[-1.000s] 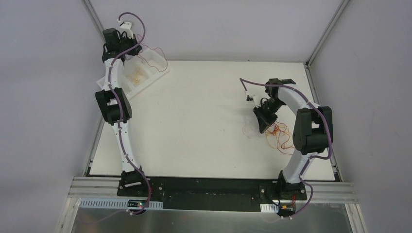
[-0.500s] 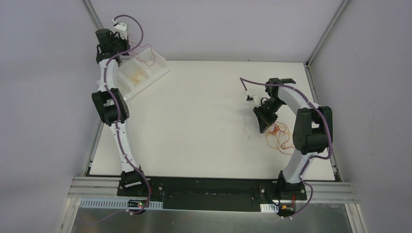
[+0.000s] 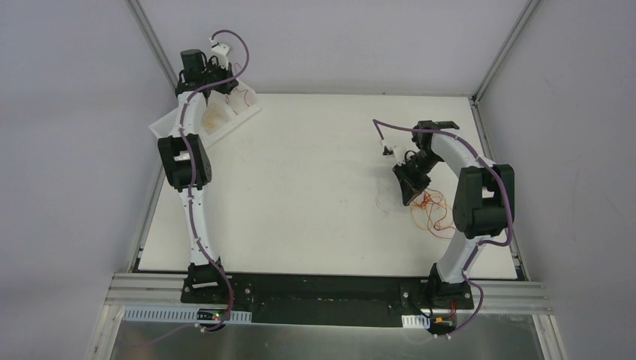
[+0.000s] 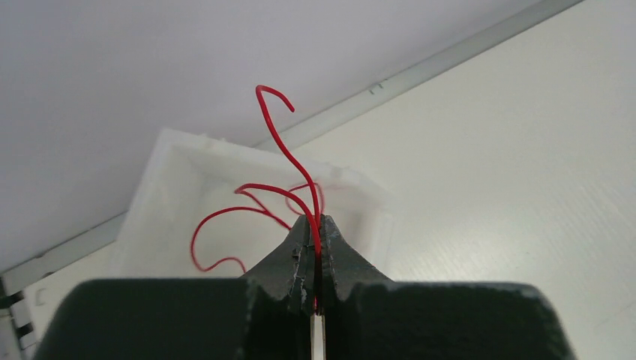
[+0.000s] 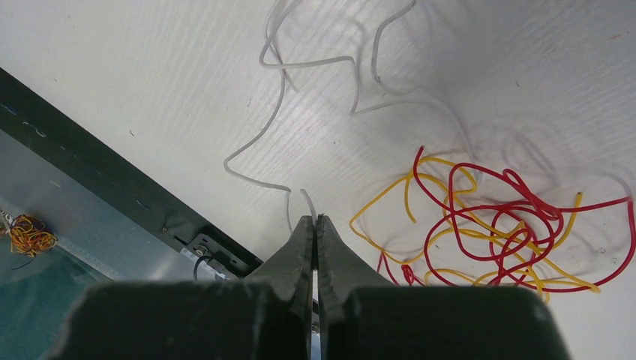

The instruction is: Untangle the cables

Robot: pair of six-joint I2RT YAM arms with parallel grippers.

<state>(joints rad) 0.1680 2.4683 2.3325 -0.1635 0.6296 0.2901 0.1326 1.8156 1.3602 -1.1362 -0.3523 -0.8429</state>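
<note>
My left gripper (image 4: 317, 221) is shut on a thin red cable (image 4: 274, 135), whose loops hang over the white tray (image 4: 180, 161). In the top view this gripper (image 3: 225, 79) is at the far left corner, with the red cable (image 3: 241, 96) trailing into the tray's far compartment. My right gripper (image 5: 316, 219) is shut on the end of a clear cable (image 5: 277, 112) that winds across the table. To its right lies a red and yellow tangle of cables (image 5: 495, 217), also seen as a tangle (image 3: 431, 210) beside the right gripper (image 3: 409, 196).
The white tray (image 3: 169, 124) holds pale orange-yellow strands (image 3: 215, 116) in one compartment. A black frame bar (image 5: 112, 180) runs along the table's near edge, with a small wire bundle (image 5: 26, 234) below it. Walls stand close at the left, right and back.
The left arm swung left, then back right over the tray's far end, carrying the red cable. The right arm has barely moved.
</note>
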